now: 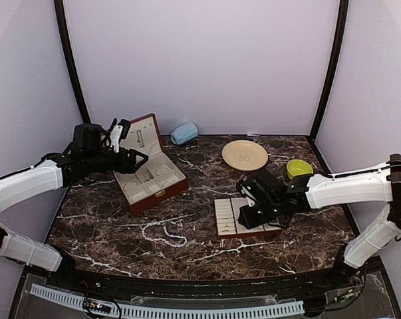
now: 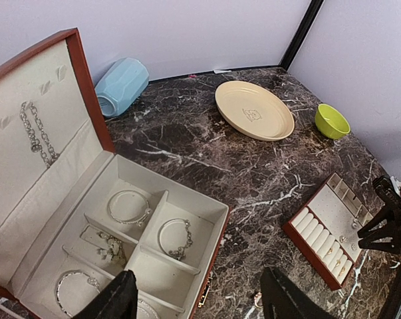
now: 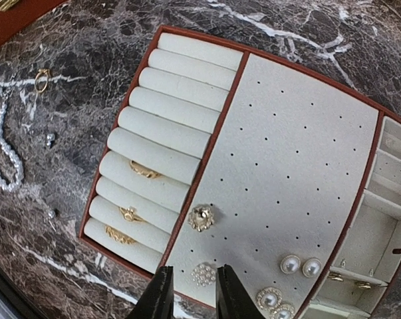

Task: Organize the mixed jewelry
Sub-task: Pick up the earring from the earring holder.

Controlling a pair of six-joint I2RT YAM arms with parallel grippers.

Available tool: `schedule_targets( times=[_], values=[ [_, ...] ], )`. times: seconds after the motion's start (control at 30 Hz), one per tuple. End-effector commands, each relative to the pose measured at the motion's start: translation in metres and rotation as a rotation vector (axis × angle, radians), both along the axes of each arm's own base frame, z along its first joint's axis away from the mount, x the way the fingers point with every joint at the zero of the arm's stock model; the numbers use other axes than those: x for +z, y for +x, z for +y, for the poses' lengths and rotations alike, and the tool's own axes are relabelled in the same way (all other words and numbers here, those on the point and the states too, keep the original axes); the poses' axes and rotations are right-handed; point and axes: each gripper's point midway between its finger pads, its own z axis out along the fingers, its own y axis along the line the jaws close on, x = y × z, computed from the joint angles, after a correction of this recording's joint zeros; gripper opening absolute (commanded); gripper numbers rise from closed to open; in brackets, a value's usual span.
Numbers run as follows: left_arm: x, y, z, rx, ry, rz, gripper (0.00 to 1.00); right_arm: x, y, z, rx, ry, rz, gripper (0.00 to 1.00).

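The whole marble table [image 1: 107, 226] is viewed from high above and behind the arm bases, facing the back wall. From the left wrist, the open box [image 2: 90, 86] is seen close below, the view angled far-right to the slotted tray [image 2: 323, 209]. From the right wrist, that tray is looked down on at close range, with the pearl strand [image 3: 4, 156] at the left edge, both shared with the top view.

White pearl strand [image 3: 12, 147]; red-brown box [image 1: 147, 203]; white-veined brown marble table [image 1: 100, 226].

Pale lilac walls [image 1: 200, 60] are wrapping around the dark marble table [image 1: 107, 226], black corner posts [image 1: 70, 60] are rising behind it, soft light is spreading over it.
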Motion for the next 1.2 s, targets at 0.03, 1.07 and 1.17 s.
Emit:
schedule_targets(
  times=[0.03,1.07,1.17],
  values=[
    [0.006,-0.002,0.002,-0.004,-0.008,-0.03,0.66,0.01,0.023,0.019,-0.02,0.023,-0.057,0.21],
    [0.009,-0.003,0.002,-0.003,-0.013,-0.036,0.66,-0.008,0.036,0.022,-0.022,-0.07,-0.066,0.03],
    [0.011,-0.003,0.003,-0.003,-0.015,-0.04,0.66,-0.008,0.036,0.021,-0.026,-0.07,-0.064,0.0]
  ],
)
